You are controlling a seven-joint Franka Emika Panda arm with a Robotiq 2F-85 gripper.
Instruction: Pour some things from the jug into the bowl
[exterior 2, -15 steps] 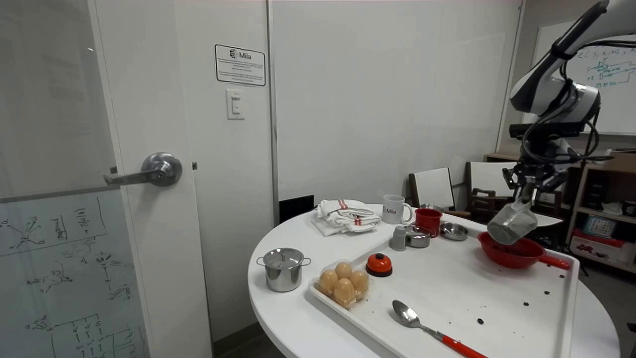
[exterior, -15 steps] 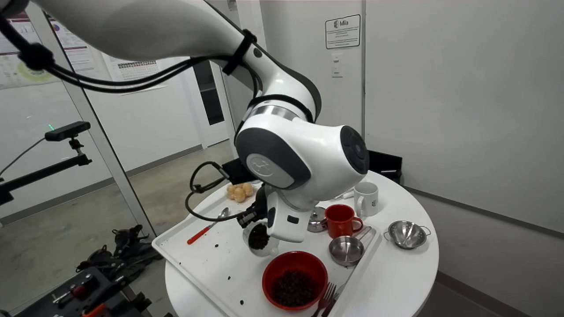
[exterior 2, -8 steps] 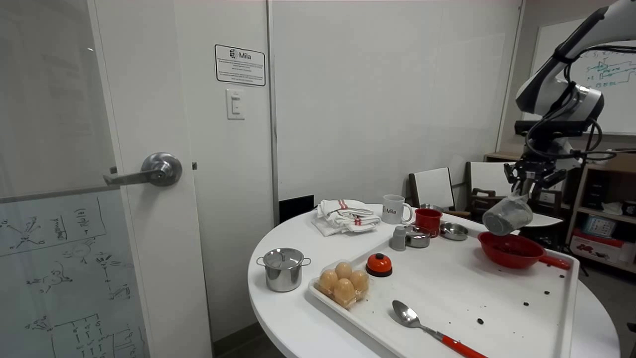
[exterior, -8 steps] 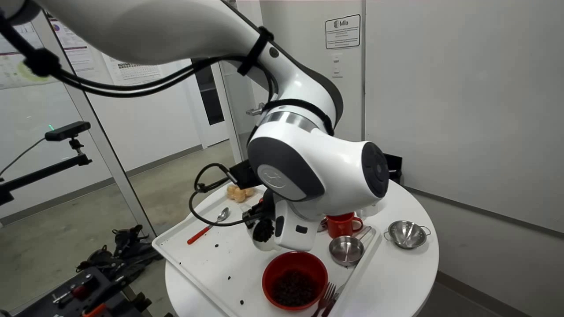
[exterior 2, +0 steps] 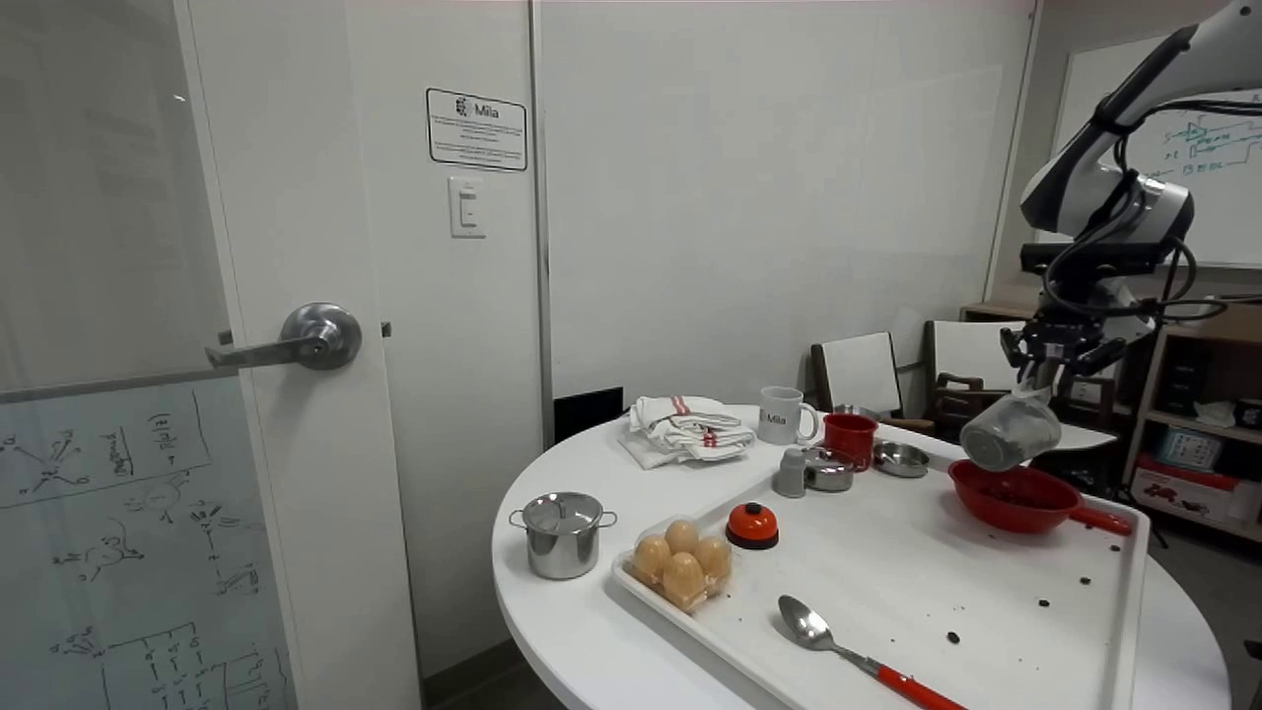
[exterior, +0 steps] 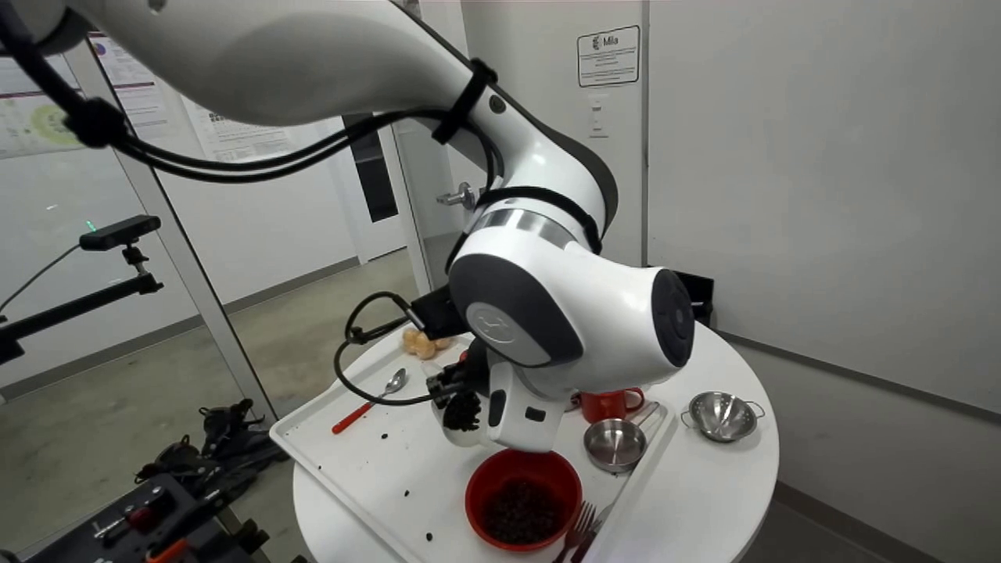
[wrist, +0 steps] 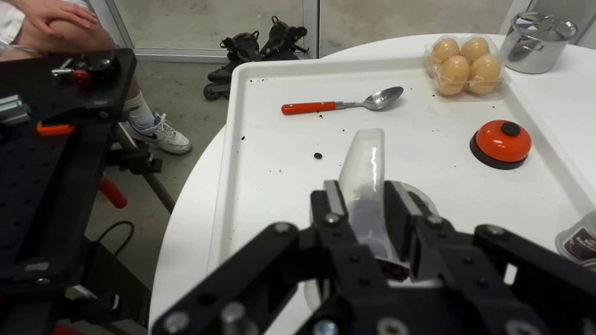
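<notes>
The jug is a small translucent grey cup with dark contents, held in the air above the tray. It is tilted, its mouth and dark contents turned to the camera in an exterior view; its base shows in an exterior view. My gripper is shut on the jug's clear handle; the fingers hide much of the jug's body in the wrist view. The gripper also shows in an exterior view. The red bowl holds dark pieces and stands close to the jug; it also shows in an exterior view.
The white tray carries a red-handled spoon, eggs, an orange bell-like object, a small metal pan and loose dark bits. A red cup, a dark red fork and a colander are near the bowl.
The arm has moved right in an exterior view. The jug has risen slightly overall and stays tilted in the gripper, still holding dark contents. The bowl has not moved.
</notes>
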